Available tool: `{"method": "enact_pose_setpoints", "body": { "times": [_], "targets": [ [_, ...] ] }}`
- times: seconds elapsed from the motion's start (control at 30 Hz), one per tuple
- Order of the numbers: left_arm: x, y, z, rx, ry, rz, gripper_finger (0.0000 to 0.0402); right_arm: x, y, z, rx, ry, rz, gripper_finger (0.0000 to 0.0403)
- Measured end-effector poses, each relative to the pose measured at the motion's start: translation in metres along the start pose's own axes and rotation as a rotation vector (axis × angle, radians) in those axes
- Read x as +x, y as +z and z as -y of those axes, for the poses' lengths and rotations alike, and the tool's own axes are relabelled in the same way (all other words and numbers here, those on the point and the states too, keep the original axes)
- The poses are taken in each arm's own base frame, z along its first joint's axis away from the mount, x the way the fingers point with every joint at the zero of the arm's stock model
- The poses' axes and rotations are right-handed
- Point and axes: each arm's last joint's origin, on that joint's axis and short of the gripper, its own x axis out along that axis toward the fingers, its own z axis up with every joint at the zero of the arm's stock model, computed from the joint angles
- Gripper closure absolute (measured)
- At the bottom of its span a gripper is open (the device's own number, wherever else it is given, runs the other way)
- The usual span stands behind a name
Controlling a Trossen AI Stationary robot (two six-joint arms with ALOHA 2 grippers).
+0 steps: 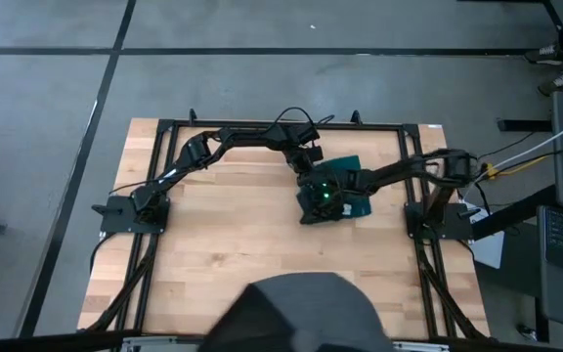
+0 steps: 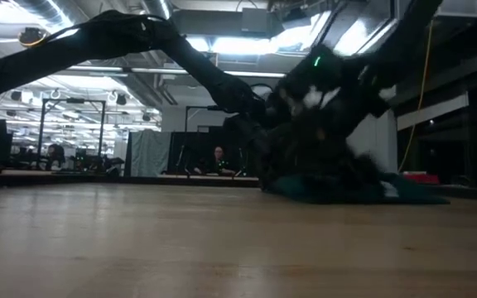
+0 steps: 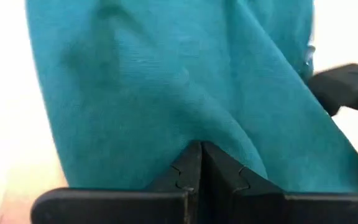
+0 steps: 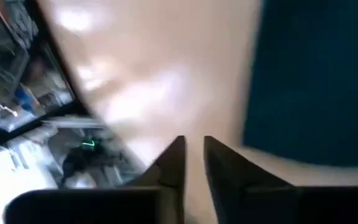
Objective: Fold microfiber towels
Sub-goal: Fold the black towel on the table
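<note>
Pinching the teal towel (image 3: 166, 81) w/ closed fingers, left gripper (image 3: 201, 152) works mid-table, right side. Right gripper (image 4: 193, 146) slightly parted, empty (beside cloth). Soft, limp stuff: grab corners, I'd say.

Teal microfiber towel (image 1: 352, 186) bunched on table's right-center, partly lifted.
</note>
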Motion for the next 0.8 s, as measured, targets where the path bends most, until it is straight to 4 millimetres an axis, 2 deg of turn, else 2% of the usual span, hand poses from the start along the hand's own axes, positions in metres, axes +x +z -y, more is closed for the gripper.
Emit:
{"method": "enact_pose_setpoints", "body": {
  "times": [0.07,0.2,0.33,0.57,0.8],
  "targets": [
    [0.001,0.0,0.001,0.002,0.004,0.001,0.0386,-0.011,-0.018,-0.009,0.0,0.027,-0.026,0.0329],
    [0.001,0.001,0.001,-0.004,0.006,0.006,0.0386,-0.04,-0.053,-0.04,-0.023,0.173,-0.056,0.0274],
    [-0.003,0.003,0.0,-0.003,0.002,0.019,0.0386,-0.072,-0.075,-0.062,0.005,0.301,0.044,0.0226],
    [-0.001,-0.003,-0.001,0.024,0.001,0.001,0.0386,-0.102,-0.088,-0.066,0.071,0.334,0.148,0.0187],
    [0.004,-0.004,0.005,-0.037,0.014,-0.006,0.0397,-0.127,-0.092,-0.072,0.062,0.428,0.216,0.0202]
  ]
}}
